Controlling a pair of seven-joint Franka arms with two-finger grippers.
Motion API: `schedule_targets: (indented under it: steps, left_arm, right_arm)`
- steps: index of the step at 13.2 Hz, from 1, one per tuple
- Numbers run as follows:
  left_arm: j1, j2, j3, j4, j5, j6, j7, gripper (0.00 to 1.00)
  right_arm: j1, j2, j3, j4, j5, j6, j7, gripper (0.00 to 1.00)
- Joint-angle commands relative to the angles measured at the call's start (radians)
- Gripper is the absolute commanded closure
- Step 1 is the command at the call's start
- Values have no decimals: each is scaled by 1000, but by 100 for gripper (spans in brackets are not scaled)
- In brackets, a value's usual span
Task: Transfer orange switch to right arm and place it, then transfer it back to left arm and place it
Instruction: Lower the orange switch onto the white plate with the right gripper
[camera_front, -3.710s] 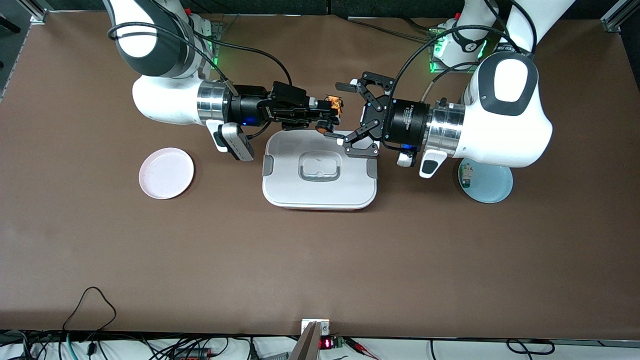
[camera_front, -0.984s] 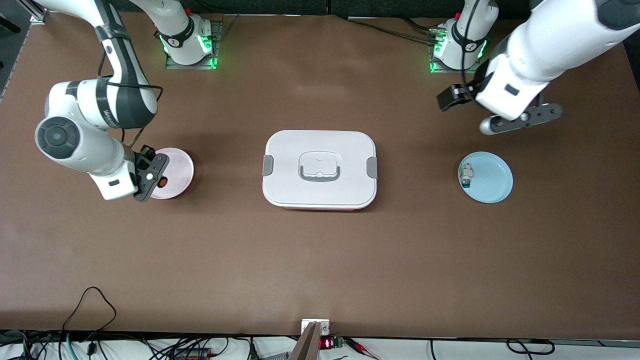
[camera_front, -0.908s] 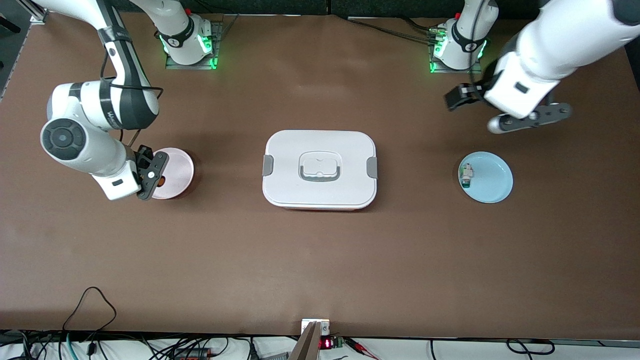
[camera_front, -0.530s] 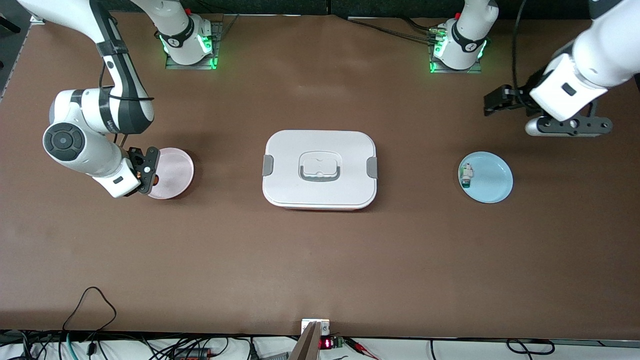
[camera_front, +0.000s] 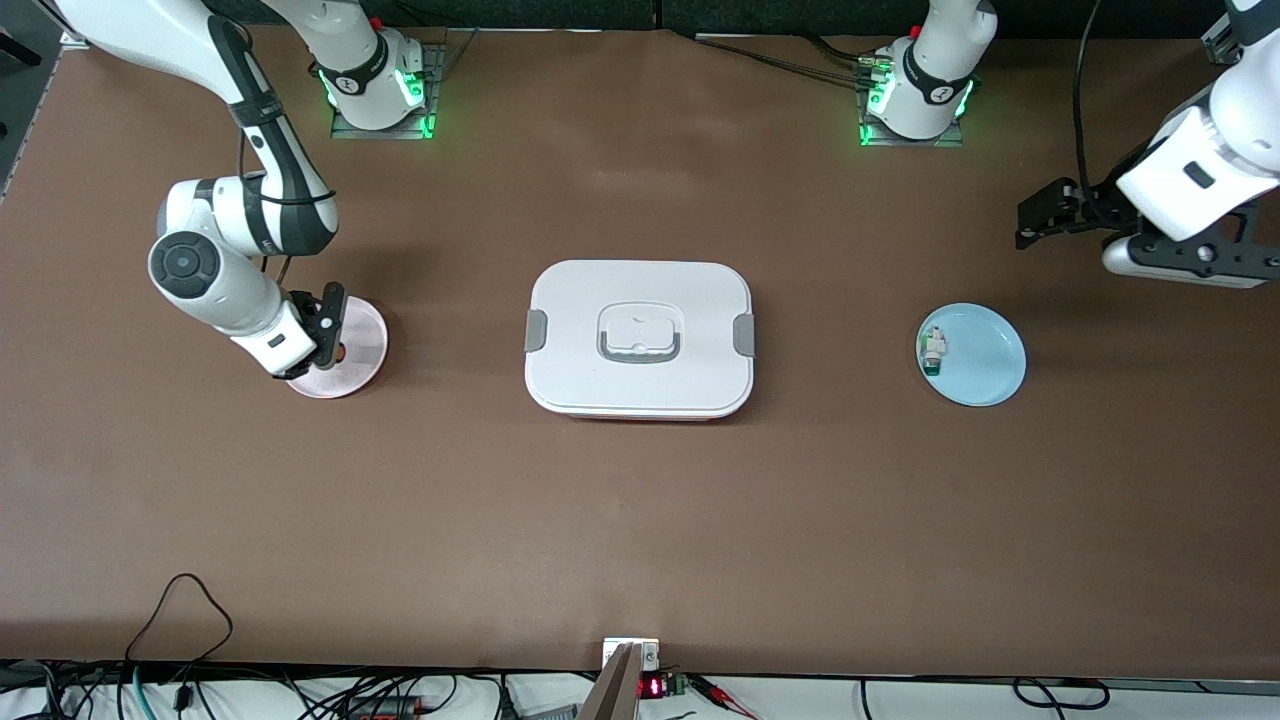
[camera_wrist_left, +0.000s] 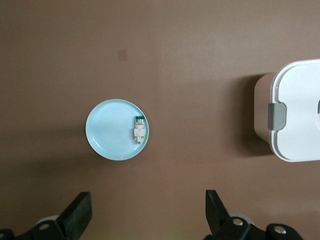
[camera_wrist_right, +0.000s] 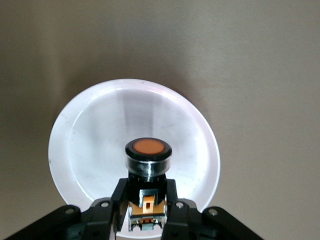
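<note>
Reaching down from its base at the top of the front view, the right arm (camera_front: 215, 275) bends sharply at the elbow and tips its wrist toward the pink plate (camera_front: 362, 340), which lies on the brown table (camera_front: 640, 500) toward the right arm's end, well apart from the box (camera_front: 640, 338). The right tool (camera_wrist_right: 146, 196) hangs just over that plate, its fingers (camera_wrist_right: 120, 192) drawn together and clamped on the orange switch (camera_wrist_right: 148, 159); in the right wrist view the switch stands with its round orange-faced cap pointing away from the tool, over the middle of the plate, and whether it touches the plate cannot be told. In the front view only a small orange spot of the switch (camera_front: 342, 351) shows beside the black tool (camera_front: 330, 335). The left arm (camera_front: 1200, 170) is drawn back high over the table's edge at its own end and waits there, its forearm angled down toward the table. The left tool (camera_wrist_left: 145, 220) is over bare table, with its fingers (camera_wrist_left: 77, 215) spread wide apart and nothing between them. Ahead of it in the left wrist view lies the light blue plate (camera_wrist_left: 107, 130), carrying a small white-and-green component (camera_wrist_left: 139, 129) near its rim. The large white box sits in the middle of the table between the two plates, lid on, grey clips at both ends.
</note>
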Motion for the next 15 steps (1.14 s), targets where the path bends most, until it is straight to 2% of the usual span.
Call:
schedule_targets:
  steps: [1, 2, 5, 15]
  left_arm:
    - [-3, -51, -1, -58, 21, 13, 25, 0]
    - [-12, -51, 2, -55, 19, 12, 24, 0]
    - [-78, -50, 83, -51, 8, 12, 29, 0]
    - [-89, -41, 73, -38, 18, 16, -22, 0]
  right_arm:
    - [-4, -37, 7, -59, -15, 42, -45, 67]
    - [-4, -37, 7, -69, -15, 63, -51, 67]
    - [-8, -34, 5, -106, -18, 114, -53, 67]
    - [-67, -19, 5, -137, -26, 175, -143, 66]
